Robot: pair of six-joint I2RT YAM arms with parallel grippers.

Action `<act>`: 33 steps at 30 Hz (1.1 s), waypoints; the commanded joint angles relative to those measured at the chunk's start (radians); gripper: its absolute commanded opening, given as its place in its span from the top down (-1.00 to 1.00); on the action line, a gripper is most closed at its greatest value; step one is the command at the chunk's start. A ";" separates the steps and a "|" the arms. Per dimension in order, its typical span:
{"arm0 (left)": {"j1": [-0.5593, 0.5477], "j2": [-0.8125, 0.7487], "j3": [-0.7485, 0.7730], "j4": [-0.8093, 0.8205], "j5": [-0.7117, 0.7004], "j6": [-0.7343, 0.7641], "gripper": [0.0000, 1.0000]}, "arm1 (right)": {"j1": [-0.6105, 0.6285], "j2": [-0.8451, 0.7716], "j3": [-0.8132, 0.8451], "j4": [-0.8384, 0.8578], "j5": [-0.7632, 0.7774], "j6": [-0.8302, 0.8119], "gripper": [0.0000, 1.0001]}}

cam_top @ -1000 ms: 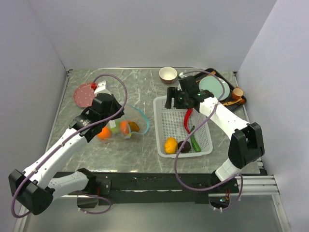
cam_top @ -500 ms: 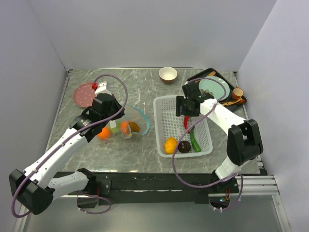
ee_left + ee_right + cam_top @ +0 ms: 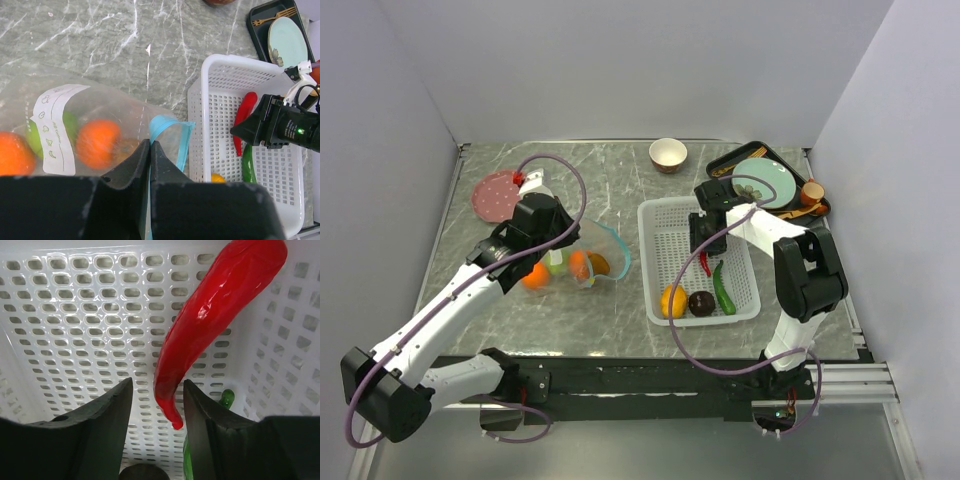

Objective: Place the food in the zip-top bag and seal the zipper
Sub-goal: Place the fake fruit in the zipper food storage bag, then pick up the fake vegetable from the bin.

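Right wrist, right pincer now lowered astride red chili (jaws narrowing)

The basket walls hem the right end effector, jaws straddling the red chili, green pepper just beyond.

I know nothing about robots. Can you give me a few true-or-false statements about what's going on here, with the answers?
1. The red chili lies in the white basket. True.
2. The left hand is pinching the edge of the bag. True.
3. The bag is empty. False: it already holds fruit, including an orange.
4. The right hand hovers over the pink plate. False: it is down in the basket, one finger on each side of the chili's tip.
5. The green pepper is inside the bag. False: it lies in the basket.
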 commanded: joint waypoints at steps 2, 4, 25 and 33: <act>0.003 0.003 0.000 0.033 0.005 0.000 0.84 | -0.013 0.008 0.003 0.018 -0.005 -0.019 0.05; 0.004 0.006 0.000 0.033 0.006 0.000 0.84 | -0.014 0.004 0.003 0.020 -0.037 -0.023 0.11; 0.004 0.001 -0.006 0.036 0.008 -0.003 0.84 | -0.013 0.012 0.006 -0.003 -0.086 -0.055 0.62; 0.003 0.001 -0.008 0.037 0.008 -0.003 0.84 | 0.000 -0.085 -0.022 -0.008 -0.143 -0.092 0.66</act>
